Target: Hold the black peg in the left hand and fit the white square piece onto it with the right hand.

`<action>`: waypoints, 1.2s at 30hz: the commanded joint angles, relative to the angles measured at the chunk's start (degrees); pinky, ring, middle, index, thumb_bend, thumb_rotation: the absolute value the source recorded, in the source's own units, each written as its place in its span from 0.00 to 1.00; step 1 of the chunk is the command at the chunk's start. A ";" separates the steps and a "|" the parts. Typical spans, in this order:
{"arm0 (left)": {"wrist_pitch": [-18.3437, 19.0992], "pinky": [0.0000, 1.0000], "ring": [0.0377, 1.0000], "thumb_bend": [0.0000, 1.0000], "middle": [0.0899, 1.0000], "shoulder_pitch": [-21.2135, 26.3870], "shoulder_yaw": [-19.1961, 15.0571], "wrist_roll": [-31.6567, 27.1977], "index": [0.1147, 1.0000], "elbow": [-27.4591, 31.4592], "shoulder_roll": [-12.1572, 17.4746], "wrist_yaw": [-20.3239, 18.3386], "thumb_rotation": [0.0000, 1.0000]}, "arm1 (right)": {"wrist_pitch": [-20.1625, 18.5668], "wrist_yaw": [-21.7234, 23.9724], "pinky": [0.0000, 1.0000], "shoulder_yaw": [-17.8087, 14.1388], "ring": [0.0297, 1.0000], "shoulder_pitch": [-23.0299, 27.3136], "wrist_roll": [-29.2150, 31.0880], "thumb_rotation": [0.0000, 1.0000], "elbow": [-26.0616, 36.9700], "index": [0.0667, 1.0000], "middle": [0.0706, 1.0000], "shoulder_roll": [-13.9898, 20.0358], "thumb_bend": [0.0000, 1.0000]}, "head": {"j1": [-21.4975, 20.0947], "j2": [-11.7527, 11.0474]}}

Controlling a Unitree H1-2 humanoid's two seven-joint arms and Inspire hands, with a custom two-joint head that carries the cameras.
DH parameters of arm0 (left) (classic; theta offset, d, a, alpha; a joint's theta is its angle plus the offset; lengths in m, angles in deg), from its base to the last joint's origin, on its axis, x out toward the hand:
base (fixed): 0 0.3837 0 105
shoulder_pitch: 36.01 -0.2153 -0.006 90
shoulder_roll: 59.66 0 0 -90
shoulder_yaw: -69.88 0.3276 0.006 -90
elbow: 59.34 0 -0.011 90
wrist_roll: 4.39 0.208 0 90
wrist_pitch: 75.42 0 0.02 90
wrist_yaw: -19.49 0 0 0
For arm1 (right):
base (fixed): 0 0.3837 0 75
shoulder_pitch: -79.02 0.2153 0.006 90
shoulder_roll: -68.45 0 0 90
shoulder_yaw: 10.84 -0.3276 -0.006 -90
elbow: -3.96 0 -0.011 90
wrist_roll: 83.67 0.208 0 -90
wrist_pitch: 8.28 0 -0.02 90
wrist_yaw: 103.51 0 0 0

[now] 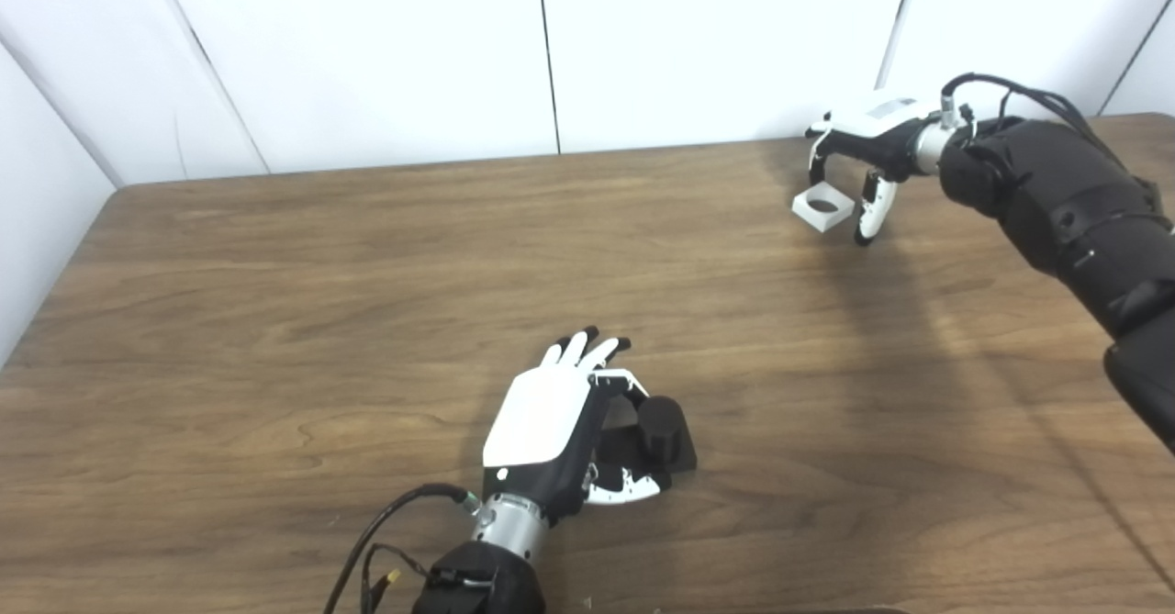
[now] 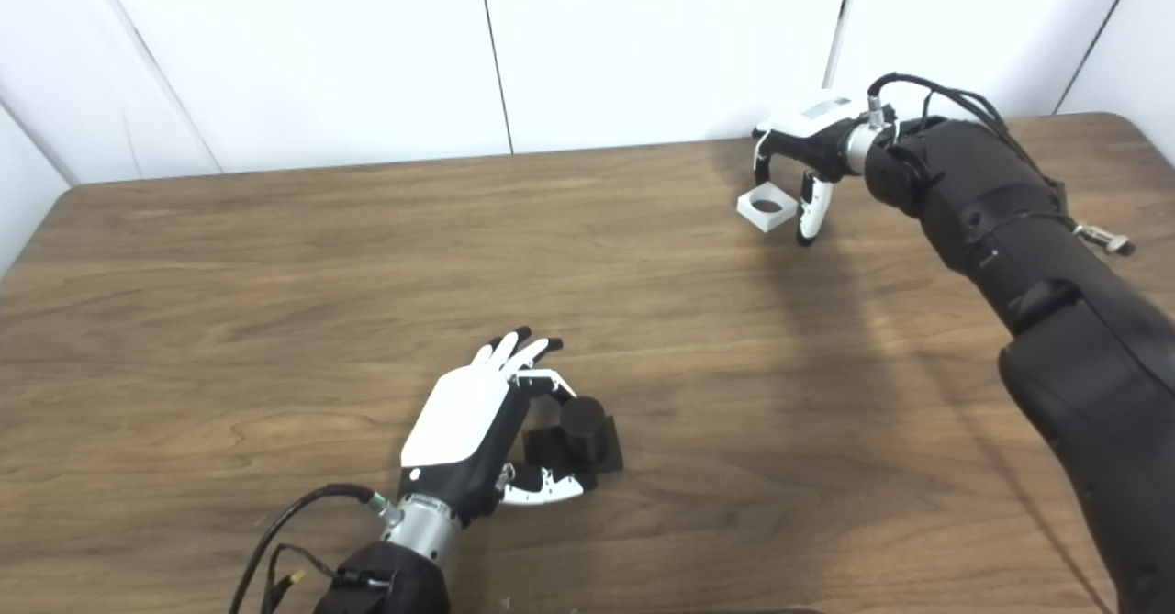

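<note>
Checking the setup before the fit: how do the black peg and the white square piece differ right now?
The black peg is dark, a round post on a base; the white square piece is pale with a round hole. The peg rests near the table's front at the left hand; the square piece is at the far right, at the right hand.
</note>
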 commanded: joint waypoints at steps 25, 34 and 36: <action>1.17 1.00 1.00 0.52 0.92 -0.66 0.51 0.75 0.43 -3.81 -0.27 -0.39 0.07 | 1.32 -1.10 1.00 1.49 1.00 5.24 -0.70 0.15 0.86 0.66 0.95 -1.06 0.83 | -0.56 -0.22; 1.04 1.00 1.00 0.52 0.92 -0.42 0.60 0.92 0.43 -4.24 -0.27 -0.01 0.07 | 1.56 -1.73 1.00 1.98 1.00 5.37 -1.00 0.15 -0.25 0.66 0.95 -2.04 0.83 | -0.37 -0.44; 1.27 1.00 1.00 0.52 0.92 -0.40 0.62 1.08 0.43 -4.10 -0.36 -0.17 0.07 | 1.75 -1.98 1.00 2.18 1.00 5.49 -1.17 0.16 -0.57 0.67 0.95 -2.12 0.83 | -0.25 -0.40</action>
